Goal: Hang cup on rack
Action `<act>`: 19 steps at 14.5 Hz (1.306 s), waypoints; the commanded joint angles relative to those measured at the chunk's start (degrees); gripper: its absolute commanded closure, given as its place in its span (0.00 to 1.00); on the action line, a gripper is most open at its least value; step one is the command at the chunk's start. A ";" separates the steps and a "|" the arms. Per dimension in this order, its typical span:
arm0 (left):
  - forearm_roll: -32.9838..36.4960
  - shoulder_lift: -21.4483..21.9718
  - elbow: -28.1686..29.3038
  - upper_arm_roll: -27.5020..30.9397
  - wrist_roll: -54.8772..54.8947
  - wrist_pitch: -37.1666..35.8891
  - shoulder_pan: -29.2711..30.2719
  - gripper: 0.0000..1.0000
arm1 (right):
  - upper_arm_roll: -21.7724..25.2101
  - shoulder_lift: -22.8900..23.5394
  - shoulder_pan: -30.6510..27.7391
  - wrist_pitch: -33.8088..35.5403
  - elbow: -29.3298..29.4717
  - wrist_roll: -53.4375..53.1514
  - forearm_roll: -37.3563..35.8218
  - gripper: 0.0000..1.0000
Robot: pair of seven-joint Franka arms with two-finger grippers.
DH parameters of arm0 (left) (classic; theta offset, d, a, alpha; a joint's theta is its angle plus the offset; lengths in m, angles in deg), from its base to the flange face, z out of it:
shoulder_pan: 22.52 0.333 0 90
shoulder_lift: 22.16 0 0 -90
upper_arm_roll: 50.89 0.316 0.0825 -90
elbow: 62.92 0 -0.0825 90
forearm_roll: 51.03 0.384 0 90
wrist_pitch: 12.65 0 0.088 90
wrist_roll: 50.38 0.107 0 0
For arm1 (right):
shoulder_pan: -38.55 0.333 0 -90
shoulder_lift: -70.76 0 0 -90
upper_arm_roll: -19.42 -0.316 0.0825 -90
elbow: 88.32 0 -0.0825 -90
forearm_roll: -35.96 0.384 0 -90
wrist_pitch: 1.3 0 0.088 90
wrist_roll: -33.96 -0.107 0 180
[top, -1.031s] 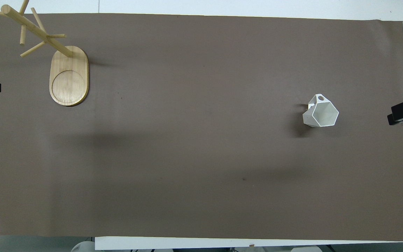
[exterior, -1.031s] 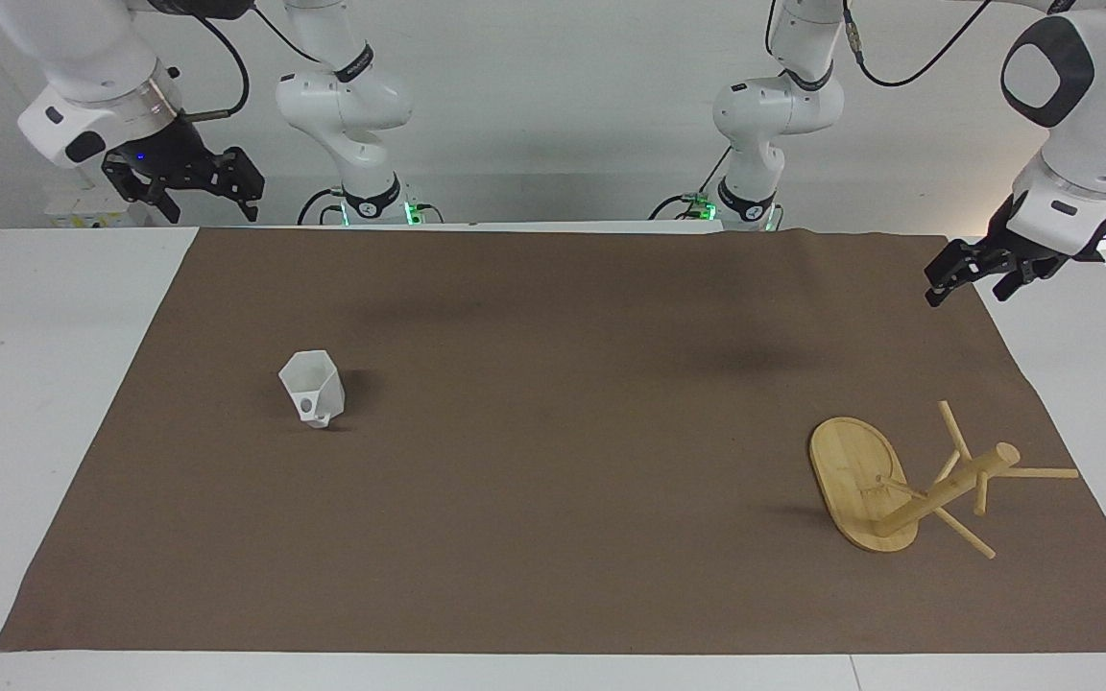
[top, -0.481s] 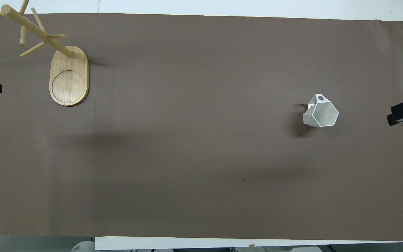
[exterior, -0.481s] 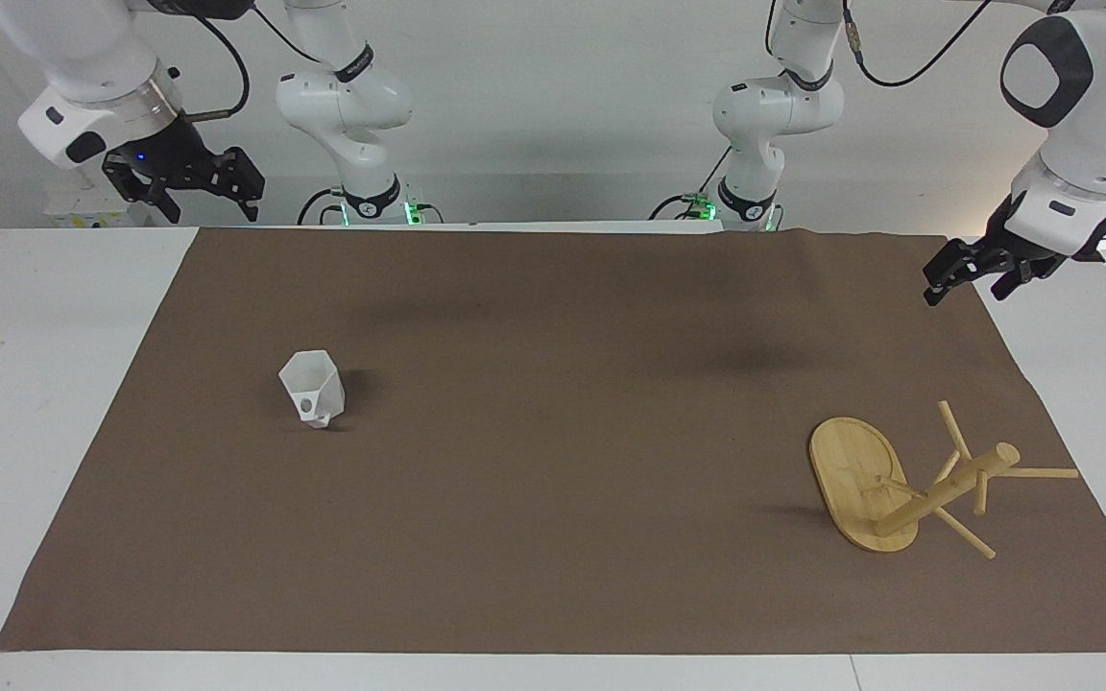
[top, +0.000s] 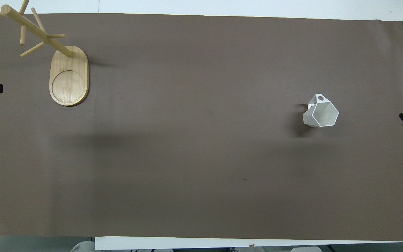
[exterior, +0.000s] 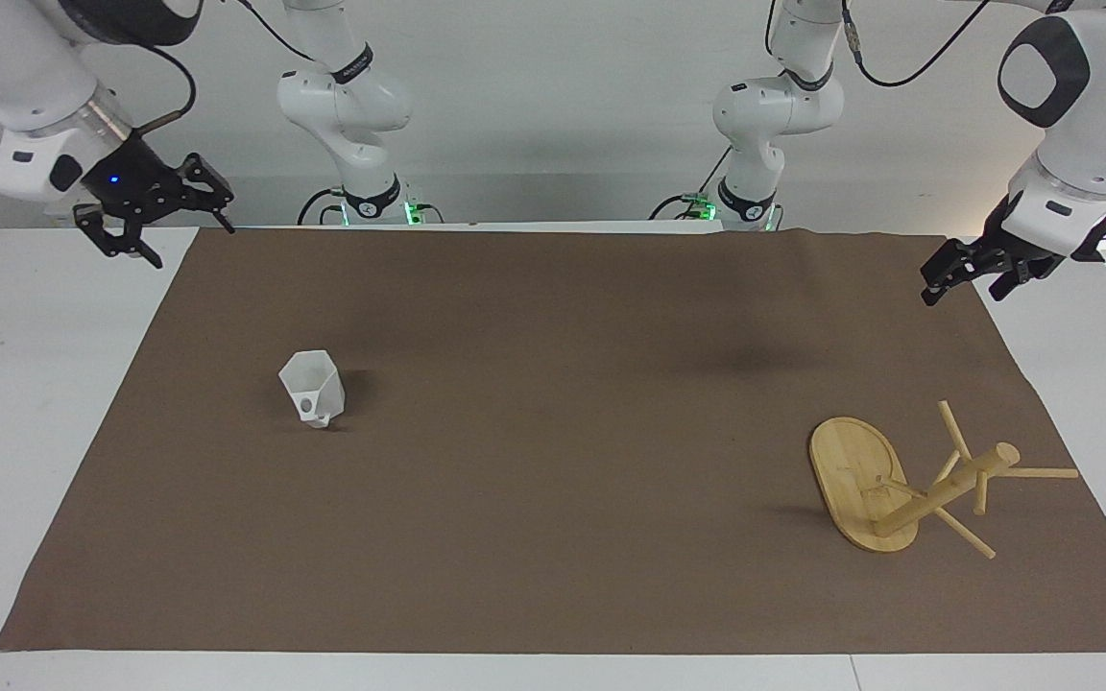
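The cup point(exterior: 312, 387) stands upright on the brown mat point(exterior: 553, 537), mouth up, toward my right arm's end of the table, its pierced handle on the side away from me. My right gripper point(exterior: 152, 216) hangs over the mat's edge at that same end, fingers spread and empty, so the cup lies forward of it and inward; this arm is plainly the nearer one. The rack point(exterior: 908, 485) stands well apart at my left arm's end, its post upright and pegs bare. My left gripper point(exterior: 971, 274) waits over the mat's edge there; its fingers are open and empty.
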 commanded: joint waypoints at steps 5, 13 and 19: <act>0.94 0.52 0.43 -0.03 -0.63 0.36 0.01 0.00 | -0.34 9.95 -14.05 -0.55 -8.21 45.55 26.46 0.00; 0.85 2.88 5.08 -0.47 -5.98 1.68 -4.63 0.00 | -0.78 25.74 -18.63 5.06 -11.94 75.55 40.63 0.00; 0.67 3.59 6.41 -0.56 -5.11 1.42 -4.91 0.00 | -0.95 33.77 -17.32 6.74 -10.52 85.32 43.80 0.00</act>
